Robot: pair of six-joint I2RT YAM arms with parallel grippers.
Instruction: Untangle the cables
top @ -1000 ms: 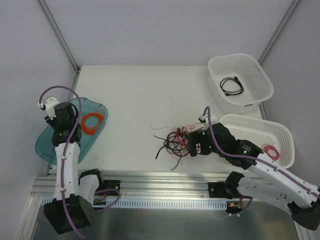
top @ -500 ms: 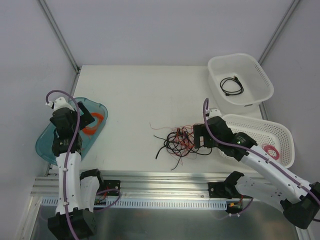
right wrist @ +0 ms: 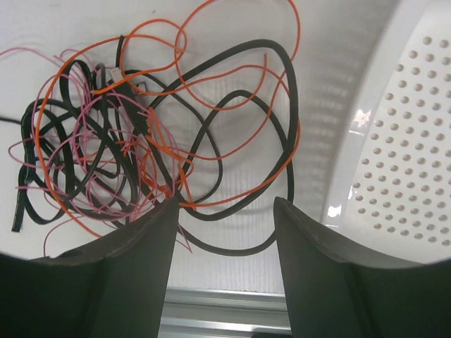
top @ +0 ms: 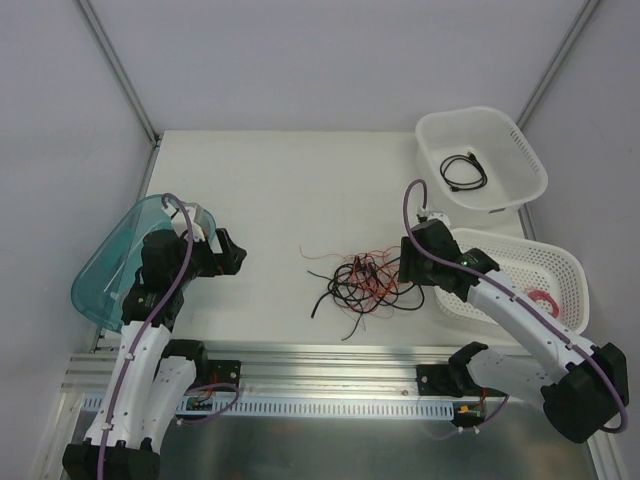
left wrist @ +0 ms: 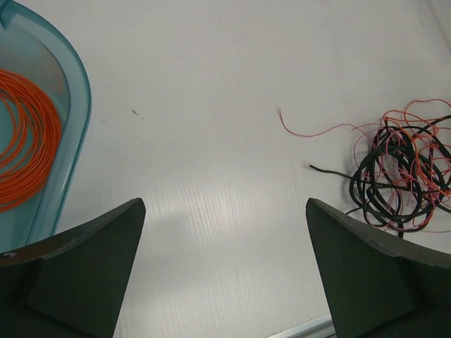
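The cables (top: 358,279) lie as a loose tangle of thin black, orange and pink-red wires on the white table, front of centre. My right gripper (top: 405,268) hangs over the tangle's right edge. In the right wrist view the cables (right wrist: 134,134) spread ahead of the right gripper (right wrist: 225,204). Its jaws stand apart, with a black loop (right wrist: 230,252) and an orange loop (right wrist: 240,198) crossing the gap, unpinched. My left gripper (top: 232,258) is wide open beside the teal tray, well left of the cables (left wrist: 402,176). Nothing lies between the left gripper (left wrist: 224,211) fingers.
A teal tray (top: 100,285) at the left edge holds a wound orange coil (left wrist: 21,141). A white basket (top: 480,115) at the back right holds a black cable (top: 465,172). A second white basket (top: 520,250) holds a pink-red spool (top: 541,300), close beside the right gripper. An aluminium rail (top: 330,370) runs along the front.
My left arm swung off the teal tray toward the table's middle, jaws opened wide. My right gripper shifted to the tangle's right edge and its jaws narrowed.
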